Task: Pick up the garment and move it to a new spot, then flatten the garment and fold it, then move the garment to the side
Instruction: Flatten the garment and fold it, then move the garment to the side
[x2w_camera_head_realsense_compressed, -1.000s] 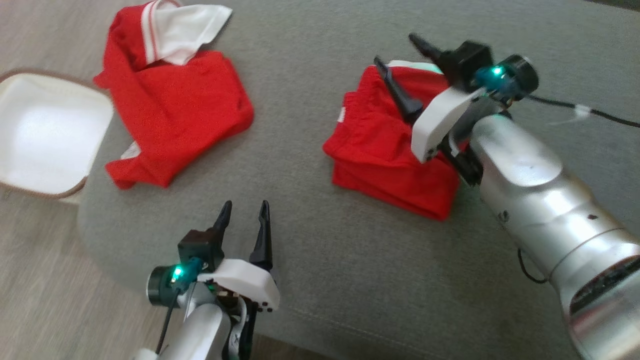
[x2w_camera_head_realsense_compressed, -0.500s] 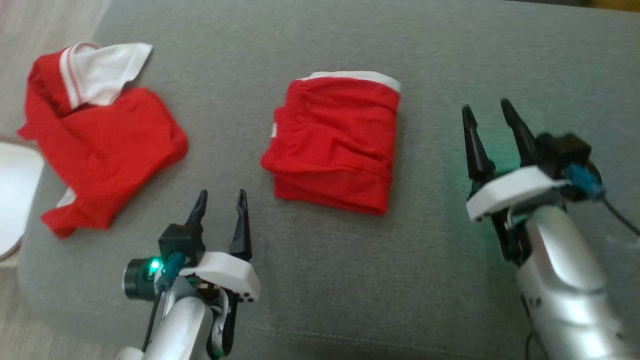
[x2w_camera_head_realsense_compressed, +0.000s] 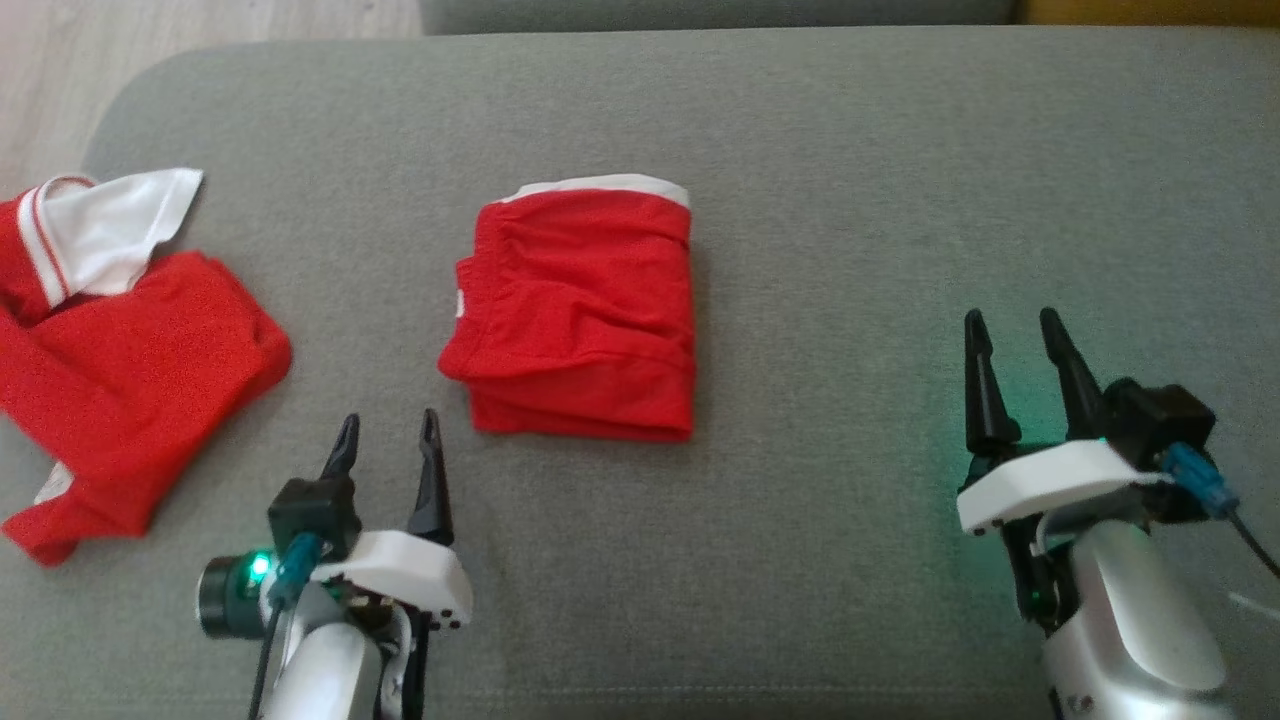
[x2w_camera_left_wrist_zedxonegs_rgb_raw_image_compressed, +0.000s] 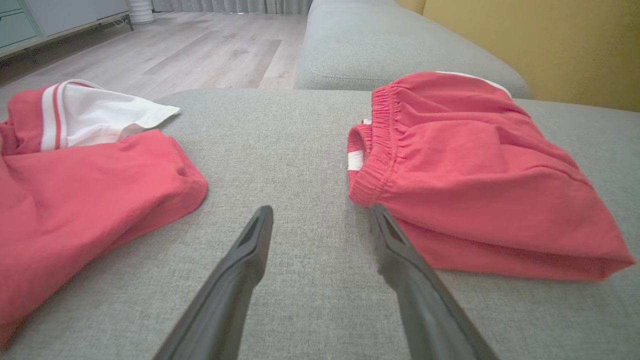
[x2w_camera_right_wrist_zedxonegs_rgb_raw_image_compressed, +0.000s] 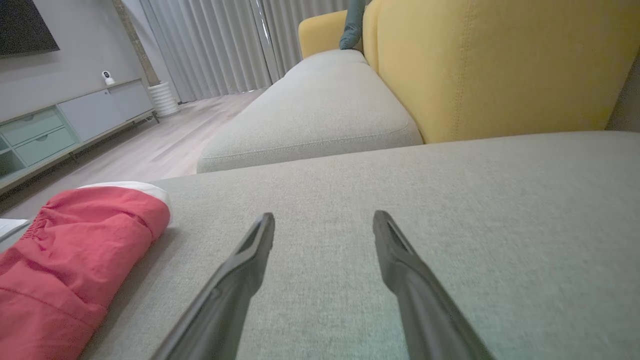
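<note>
Open cushion (x2w_camera_head_realsense_compressed: 370, 250) runs between 2 obstacles, the garment (x2w_camera_head_realsense_compressed: 140, 380) and folded shorts (x2w_camera_head_realsense_compressed: 580, 310); wider room lies right.

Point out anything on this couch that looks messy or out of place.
The red jersey at the left end of the cushion lies rumpled and bunched, its white sleeve flipped up across the top, not spread or folded. The folded red garment in the middle is a tidy stack by contrast. Nothing looks spilled or damaged.

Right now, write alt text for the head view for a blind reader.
A folded red garment lies mid-frame on a gray sofa cushion; a crumpled red jersey with a white sleeve lies at the left edge. Below, the left hand and right hand are open, empty.
</note>
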